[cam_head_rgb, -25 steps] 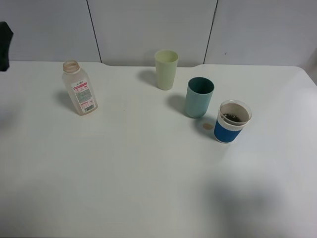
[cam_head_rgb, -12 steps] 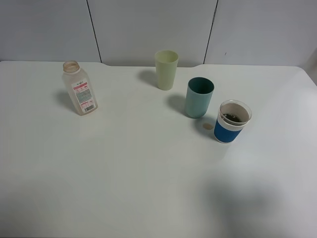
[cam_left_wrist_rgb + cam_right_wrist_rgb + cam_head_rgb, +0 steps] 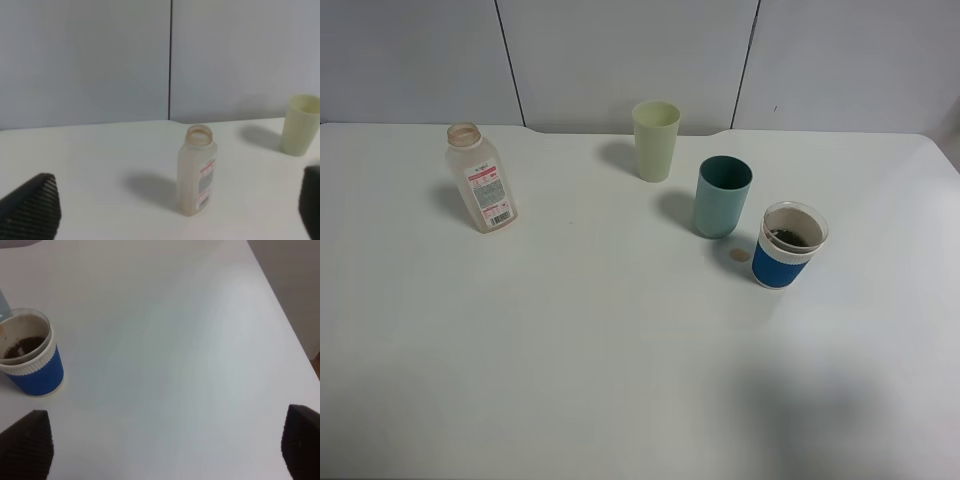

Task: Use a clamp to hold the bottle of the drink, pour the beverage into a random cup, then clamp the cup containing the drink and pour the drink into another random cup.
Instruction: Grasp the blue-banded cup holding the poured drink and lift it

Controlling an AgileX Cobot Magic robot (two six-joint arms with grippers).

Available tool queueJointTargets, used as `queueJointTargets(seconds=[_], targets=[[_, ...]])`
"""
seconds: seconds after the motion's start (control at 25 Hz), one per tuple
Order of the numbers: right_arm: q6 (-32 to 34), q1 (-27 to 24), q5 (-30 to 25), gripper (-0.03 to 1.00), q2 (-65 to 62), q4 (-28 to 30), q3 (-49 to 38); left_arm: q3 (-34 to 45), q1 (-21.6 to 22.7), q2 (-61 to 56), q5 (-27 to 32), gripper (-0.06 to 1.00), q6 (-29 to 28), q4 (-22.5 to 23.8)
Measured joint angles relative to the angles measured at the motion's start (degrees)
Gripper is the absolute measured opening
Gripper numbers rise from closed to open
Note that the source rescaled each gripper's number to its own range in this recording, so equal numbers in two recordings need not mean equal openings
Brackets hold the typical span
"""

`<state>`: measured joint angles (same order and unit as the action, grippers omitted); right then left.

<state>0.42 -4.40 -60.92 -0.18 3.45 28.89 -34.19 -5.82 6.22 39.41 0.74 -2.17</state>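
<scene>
Ahead of wide-apart L fingers point(image 3: 30, 212), well clear: bottle point(image 3: 196, 172). R fingers point(image 3: 25, 445) apart too, blue cup point(image 3: 32, 360) beyond.

White table point(image 3: 570, 380) fills most of high view; matte top, far right corner rounded. Behind it, pale grey wall point(image 3: 620, 50) in flat panels, split by thin dark seams point(image 3: 509, 60). Light soft, even. Faint diffuse shadow point(image 3: 820, 410) on table's near right part. Beyond table's right edge, dull grey surface point(image 3: 295, 285); wall or floor unclear.
</scene>
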Motion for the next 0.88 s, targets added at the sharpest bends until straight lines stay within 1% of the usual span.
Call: queueJointTargets(seconds=[0.24,0.4,0.56,0.68,0.88], targets=[[0.0,0.0,0.0,0.73,0.0,0.0,0.0,-7.11,0.0,-2.76,12.56,0.93,-2.47,3.55],[0.0,0.0,0.0,0.73,0.0,0.0,0.0,-9.44,0.0,-5.03,18.13,0.98,-4.39,4.96],[0.0,0.0,0.0,0.73,0.0,0.0,0.0,-9.98,0.0,-6.4,23.01,0.99,-6.97,7.77],[0.0,0.0,0.0,0.73,0.0,0.0,0.0,-10.15,0.0,-6.47,25.14,0.99,-7.33,8.99],[0.0,0.0,0.0,0.73,0.0,0.0,0.0,-10.15,0.0,-6.47,25.77,0.99,-7.33,9.05]])
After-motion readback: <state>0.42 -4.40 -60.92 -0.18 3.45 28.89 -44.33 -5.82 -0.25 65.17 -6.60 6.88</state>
